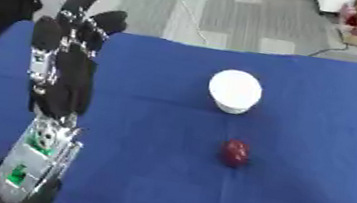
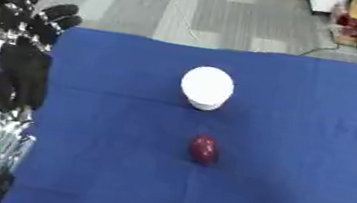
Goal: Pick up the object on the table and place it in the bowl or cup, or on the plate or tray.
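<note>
our left hand (image 1: pixel 64 74) up, fingers straight, holding nothing
we see a red object (image 1: pixel 235 153) on the blue table (image 1: pixel 309 194) near a white cup (image 1: pixel 235 92); right hand's fingers out of sight.

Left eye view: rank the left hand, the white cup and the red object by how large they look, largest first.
1. Left hand, raised open at the view's left; it stands nearer the camera, which adds to its apparent size.
2. White cup, on the blue cloth.
3. Red object, in front of the cup, clearly smallest.
</note>
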`<state>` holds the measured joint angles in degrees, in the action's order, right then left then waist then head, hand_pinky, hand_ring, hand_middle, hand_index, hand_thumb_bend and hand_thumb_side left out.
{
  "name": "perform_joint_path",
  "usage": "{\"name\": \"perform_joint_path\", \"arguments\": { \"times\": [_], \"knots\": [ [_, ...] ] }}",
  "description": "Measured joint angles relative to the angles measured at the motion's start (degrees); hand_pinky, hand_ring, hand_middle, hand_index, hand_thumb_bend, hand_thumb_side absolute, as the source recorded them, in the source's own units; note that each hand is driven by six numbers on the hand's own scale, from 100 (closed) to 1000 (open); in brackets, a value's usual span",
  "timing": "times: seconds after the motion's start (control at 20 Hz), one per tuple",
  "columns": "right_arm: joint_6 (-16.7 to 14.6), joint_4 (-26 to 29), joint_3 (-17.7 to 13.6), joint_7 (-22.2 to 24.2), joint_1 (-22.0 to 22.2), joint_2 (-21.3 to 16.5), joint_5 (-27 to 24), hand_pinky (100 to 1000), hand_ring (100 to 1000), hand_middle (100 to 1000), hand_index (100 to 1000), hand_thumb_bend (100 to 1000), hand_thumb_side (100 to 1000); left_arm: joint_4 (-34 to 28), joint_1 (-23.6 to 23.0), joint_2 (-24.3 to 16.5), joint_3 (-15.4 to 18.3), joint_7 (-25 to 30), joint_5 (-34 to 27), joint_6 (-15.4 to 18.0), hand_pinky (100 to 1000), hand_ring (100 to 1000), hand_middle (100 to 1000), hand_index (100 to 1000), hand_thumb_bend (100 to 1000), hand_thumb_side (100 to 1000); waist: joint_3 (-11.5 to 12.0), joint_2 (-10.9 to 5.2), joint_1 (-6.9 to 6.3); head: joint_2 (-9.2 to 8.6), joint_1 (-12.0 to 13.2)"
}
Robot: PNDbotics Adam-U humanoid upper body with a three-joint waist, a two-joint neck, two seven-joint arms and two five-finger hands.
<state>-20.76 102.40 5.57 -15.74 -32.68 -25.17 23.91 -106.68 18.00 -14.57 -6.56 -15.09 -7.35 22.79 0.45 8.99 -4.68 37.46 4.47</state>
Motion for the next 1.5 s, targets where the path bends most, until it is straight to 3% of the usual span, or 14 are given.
{"name": "perform_joint_path", "arguments": {
  "times": [0.25, 0.45, 0.7, 1.05, 1.5],
  "knots": [
    [-0.86, -5.51, 1.56, 4.54, -3.26, -2.43, 5.94, 503, 714, 749, 789, 329, 1000, 0.03, 0.17, -0.02, -0.1, 0.14, 0.01, -0.07, 751, 754, 874, 930, 277, 972, 0.0, -0.32, 0.01, 0.9, -1.51],
    [-2.13, -10.77, 3.38, 7.01, -6.65, -3.02, 10.54, 548, 744, 778, 819, 382, 1000, 0.21, 0.16, -0.02, -0.35, 0.36, 0.01, -0.15, 750, 754, 873, 930, 277, 973, -0.03, -0.46, 0.03, 2.34, -4.17],
    [-4.47, -18.02, 5.67, 10.66, -10.85, -3.01, 15.53, 558, 745, 779, 826, 394, 1000, 0.39, 0.06, -0.02, -0.39, 0.53, 0.01, -0.09, 750, 753, 873, 930, 277, 972, -0.04, -0.8, 0.06, 3.6, -7.07],
    [-9.05, -27.74, 7.22, 12.15, -15.01, -1.77, 20.64, 565, 742, 784, 833, 469, 1000, 0.43, -0.04, -0.02, -0.72, 0.74, -0.01, -0.21, 750, 754, 874, 930, 277, 971, 0.45, -0.93, 0.1, 3.68, -7.5],
    [-14.23, -35.69, 8.78, 13.67, -15.93, 0.55, 26.73, 625, 762, 812, 863, 608, 1000, 0.51, -0.04, -0.02, -0.74, 0.84, -0.07, -0.27, 749, 754, 874, 930, 278, 972, 1.03, -0.93, 0.33, 3.51, -6.95]
  ]
}}
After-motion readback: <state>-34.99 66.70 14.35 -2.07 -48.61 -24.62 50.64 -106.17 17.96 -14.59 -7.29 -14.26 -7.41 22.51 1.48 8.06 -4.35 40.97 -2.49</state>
